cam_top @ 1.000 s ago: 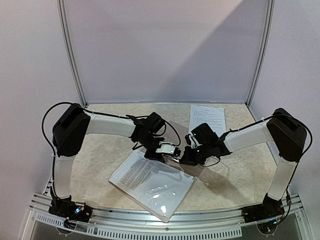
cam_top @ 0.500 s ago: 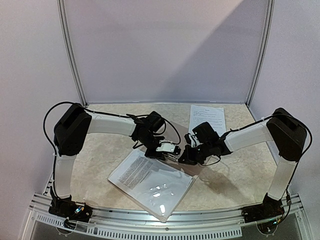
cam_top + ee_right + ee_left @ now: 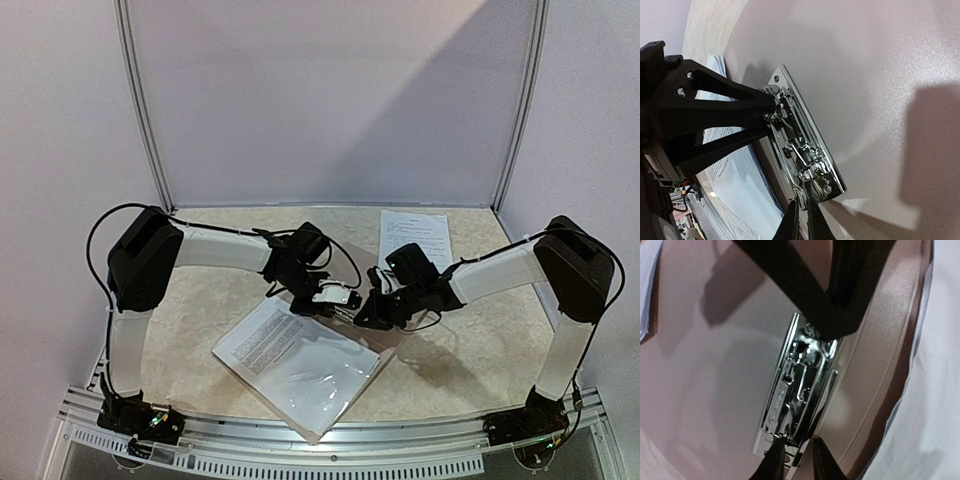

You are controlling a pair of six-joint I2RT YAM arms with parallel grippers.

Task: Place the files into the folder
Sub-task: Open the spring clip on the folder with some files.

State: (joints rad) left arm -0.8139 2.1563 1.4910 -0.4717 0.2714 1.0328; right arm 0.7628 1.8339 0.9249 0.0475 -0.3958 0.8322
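The tan folder lies open mid-table, its inner face carrying a shiny metal clip. Printed files lie on its left half, partly under a clear sleeve. Both grippers meet at the clip from opposite ends. My left gripper has its jaws drawn narrow around one end of the clip, both tips touching it. My right gripper is nearly closed, pinching the wire at the other end of the clip. In the top view the clip shows partly between the left gripper and right gripper.
One loose printed sheet lies at the back right of the table. White walls and metal posts close in the back and sides. The two wrists nearly touch over the folder's spine.
My left jaws have narrowed onto the clip. The right gripper edged left, and the folder with its sheets slid slightly toward the near left.
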